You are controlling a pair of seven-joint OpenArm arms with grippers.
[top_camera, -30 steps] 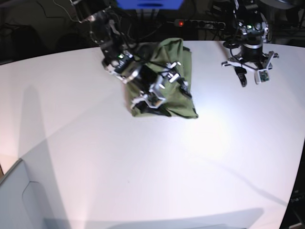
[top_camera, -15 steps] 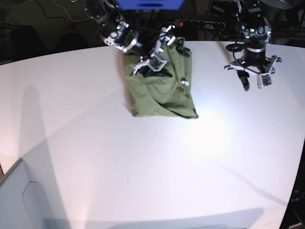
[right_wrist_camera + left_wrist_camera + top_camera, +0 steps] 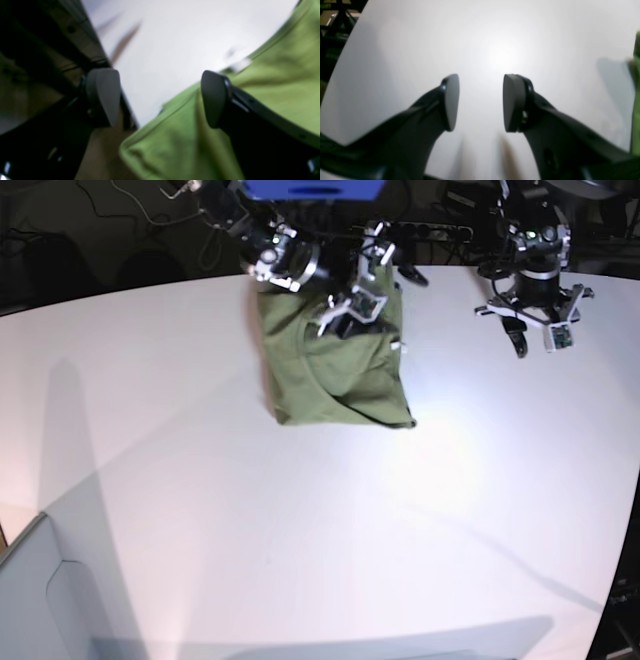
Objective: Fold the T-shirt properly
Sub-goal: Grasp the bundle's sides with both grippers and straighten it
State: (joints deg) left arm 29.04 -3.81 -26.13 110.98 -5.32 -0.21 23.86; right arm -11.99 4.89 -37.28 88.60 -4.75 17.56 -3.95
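Since earlier: right gripper [image 3: 372, 275] has retreated to T-shirt's [image 3: 335, 370] 12 o'clock edge, jaws apart, empty. Left gripper [image 3: 530, 338] at shirt's 3 o'clock, apart, empty. Rec.: regrip hem squarely, fold w/o bunching.

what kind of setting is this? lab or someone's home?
Most likely a robotics lab: two arms mounted behind a bare white table, a power strip and loose cables in the dark clutter behind, and one green T-shirt as test piece.

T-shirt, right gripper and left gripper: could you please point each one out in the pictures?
T-shirt [image 3: 335, 385]: base view, middle of the folded cloth.
Right gripper [image 3: 160, 98]: right wrist view, midway between its open jaws.
Left gripper [image 3: 480, 102]: left wrist view, midway between its jaws.
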